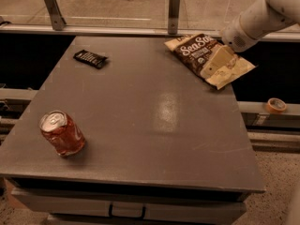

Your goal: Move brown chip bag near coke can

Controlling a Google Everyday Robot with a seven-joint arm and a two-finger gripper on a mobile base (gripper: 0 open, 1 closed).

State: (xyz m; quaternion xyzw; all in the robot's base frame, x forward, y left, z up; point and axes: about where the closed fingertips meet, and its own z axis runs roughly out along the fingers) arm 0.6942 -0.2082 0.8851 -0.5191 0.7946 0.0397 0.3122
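The brown chip bag [193,49] lies flat at the far right corner of the grey table [154,125], its white "Sea S..." lettering facing up. The coke can [62,133] stands tilted near the front left edge, far from the bag. My gripper [216,63] comes in from the upper right on a white arm and is over the right half of the bag, covering part of it. Whether it touches the bag does not show.
A small flat black wrapper [90,58] lies at the far left of the table. A roll of tape [275,105] sits on a ledge beyond the right edge. A rail with metal posts [174,6] runs behind the table.
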